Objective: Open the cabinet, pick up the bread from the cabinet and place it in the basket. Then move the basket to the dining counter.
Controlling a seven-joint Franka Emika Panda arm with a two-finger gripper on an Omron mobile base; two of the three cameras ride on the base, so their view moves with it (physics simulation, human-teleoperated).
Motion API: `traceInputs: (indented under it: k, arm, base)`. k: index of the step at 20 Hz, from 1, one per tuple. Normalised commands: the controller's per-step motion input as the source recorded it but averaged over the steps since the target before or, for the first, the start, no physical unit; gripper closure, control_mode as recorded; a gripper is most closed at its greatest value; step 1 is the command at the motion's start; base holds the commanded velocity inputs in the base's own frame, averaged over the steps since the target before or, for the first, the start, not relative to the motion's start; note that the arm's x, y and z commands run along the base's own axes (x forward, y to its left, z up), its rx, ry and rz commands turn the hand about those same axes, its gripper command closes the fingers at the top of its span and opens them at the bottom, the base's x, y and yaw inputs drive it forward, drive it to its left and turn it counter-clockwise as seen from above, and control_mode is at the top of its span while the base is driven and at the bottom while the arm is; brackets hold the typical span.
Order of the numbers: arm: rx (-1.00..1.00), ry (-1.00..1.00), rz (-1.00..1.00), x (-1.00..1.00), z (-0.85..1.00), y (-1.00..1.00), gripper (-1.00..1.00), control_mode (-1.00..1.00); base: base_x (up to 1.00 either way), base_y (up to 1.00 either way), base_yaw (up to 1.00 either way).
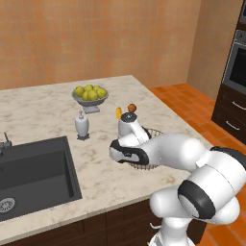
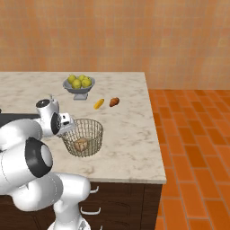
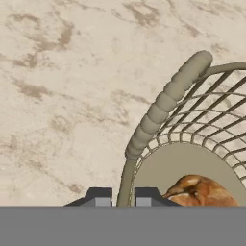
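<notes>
With the bread [image 2: 81, 144] lying in the basket [image 2: 93, 126] on the dining counter [image 2: 130, 148], the gripper [image 3: 122, 198] (clamped on the basket's left rim) need only let go, provided the basket sits well.

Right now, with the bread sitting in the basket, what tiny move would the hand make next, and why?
Probably open the hand: it is pinched on the basket rim, the bread is inside, and the basket looks to be resting on the dining counter already.

Even, bright rendered light; shadows seemingly faint.
</notes>
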Motion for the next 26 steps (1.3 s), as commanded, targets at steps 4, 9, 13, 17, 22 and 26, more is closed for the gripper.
traceInputs:
  k: [4,9,13,17,22,26]
  arm:
    - [0.0,0.09,0.0,0.01,-0.34,0.11,-1.0,-1.0]
    - [0.0,0.01,0.0,-0.03,0.01,0.0,-1.0,-1.0]
    - [-0.03,-0.03,-0.02,-0.37,0.54,0.0,-1.0,-1.0]
    - [0.0,-0.16,-0.05,-0.85,0.89,-0.11,-1.0,-1.0]
    - [0.11,-0.27,-0.01,-1.0,0.99,-0.33,-1.0,-1.0]
    - [0.07,-0.36,0.0,-0.9,1.0,-0.08,-1.0,-1.0]
  base:
    - [0.0,0.0,0.0]
    - [0.0,0.0,0.0]
    - [0.0,0.0,0.0]
    - [0.0,0.0,0.0]
    - [0.0,0.0,0.0]
    - [0.0,0.0,0.0]
